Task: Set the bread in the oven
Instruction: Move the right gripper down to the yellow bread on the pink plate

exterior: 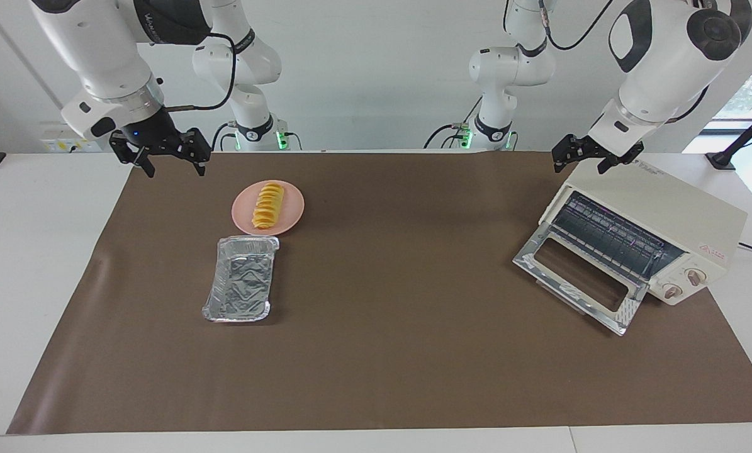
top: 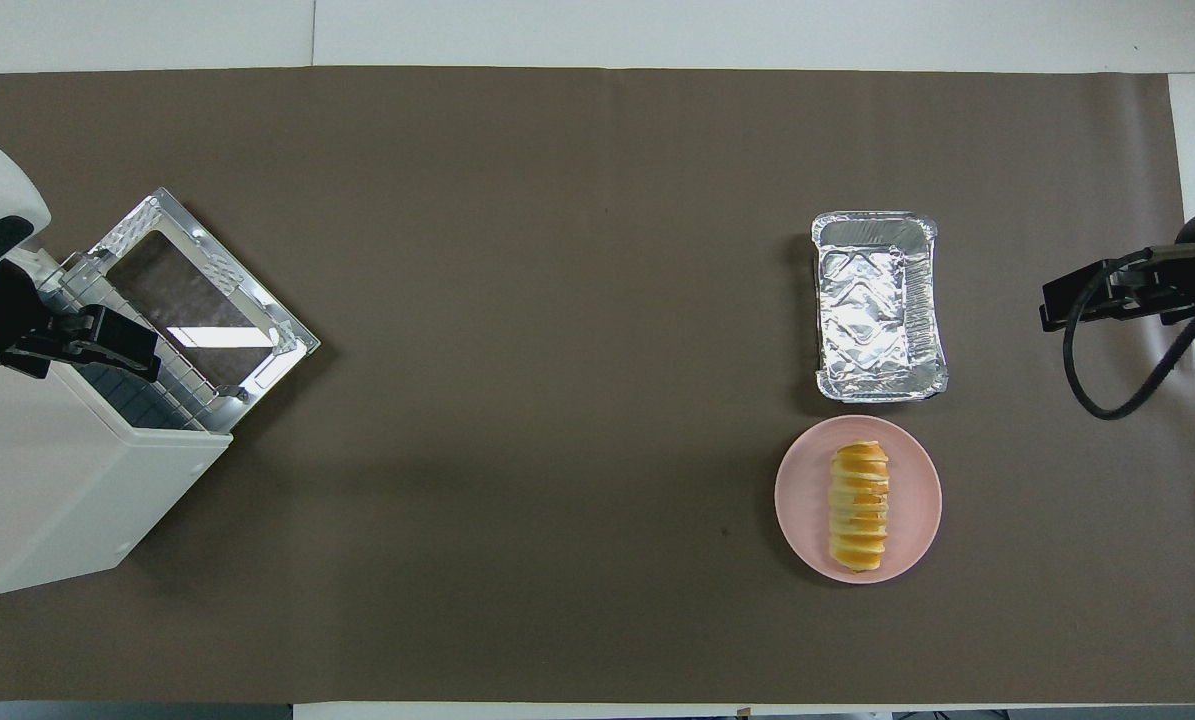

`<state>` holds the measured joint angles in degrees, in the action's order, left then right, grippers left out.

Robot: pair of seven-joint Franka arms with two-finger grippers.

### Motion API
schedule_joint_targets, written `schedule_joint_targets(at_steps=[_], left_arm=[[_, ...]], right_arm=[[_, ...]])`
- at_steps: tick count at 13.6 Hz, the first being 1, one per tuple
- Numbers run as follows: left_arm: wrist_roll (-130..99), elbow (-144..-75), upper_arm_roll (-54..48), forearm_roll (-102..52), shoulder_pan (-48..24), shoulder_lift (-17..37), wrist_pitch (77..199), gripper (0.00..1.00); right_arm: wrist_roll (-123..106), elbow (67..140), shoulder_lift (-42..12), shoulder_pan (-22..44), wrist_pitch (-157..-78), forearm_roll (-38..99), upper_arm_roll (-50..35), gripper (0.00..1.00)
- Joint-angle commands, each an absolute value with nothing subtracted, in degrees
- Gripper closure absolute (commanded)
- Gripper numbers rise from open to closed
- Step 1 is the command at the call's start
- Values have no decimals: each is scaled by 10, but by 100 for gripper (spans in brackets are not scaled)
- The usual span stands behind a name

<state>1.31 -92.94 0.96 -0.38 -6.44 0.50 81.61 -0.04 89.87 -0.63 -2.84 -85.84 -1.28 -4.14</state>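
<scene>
Showing oven (exterior: 649,236) knobs (exterior: 684,284) facing only, bread (top: 859,507) plated

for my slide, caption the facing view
Bread on pink plate, oven door open, both arms waiting.

Ridged golden bread (exterior: 268,205); oven (exterior: 649,236) open

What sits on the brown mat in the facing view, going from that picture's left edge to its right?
Foil tray → pink plate carrying the bread → oven with its door dropped open. The tray and plate overlap a little sideways; the tray starts first.
</scene>
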Motion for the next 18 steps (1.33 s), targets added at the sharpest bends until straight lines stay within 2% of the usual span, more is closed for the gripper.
schedule_joint_targets(at_steps=[1, 7, 10, 15, 18], left_arm=[[18, -938, 9, -1, -62, -4, 824, 0], [18, -938, 9, -1, -62, -4, 824, 0], [18, -938, 9, -1, -62, -4, 824, 0], [18, -938, 9, -1, -62, -4, 824, 0], [18, -938, 9, -1, -62, -4, 824, 0]], right_arm=[[-7, 909, 4, -33, -861, -4, -44, 0], [-21, 912, 5, -37, -849, -5, -43, 0], [-42, 978, 34, -41, -899, -3, -43, 0], [-23, 1030, 58, -29, -925, -3, -46, 0], [31, 1115, 102, -7, -960, -1, -55, 0]])
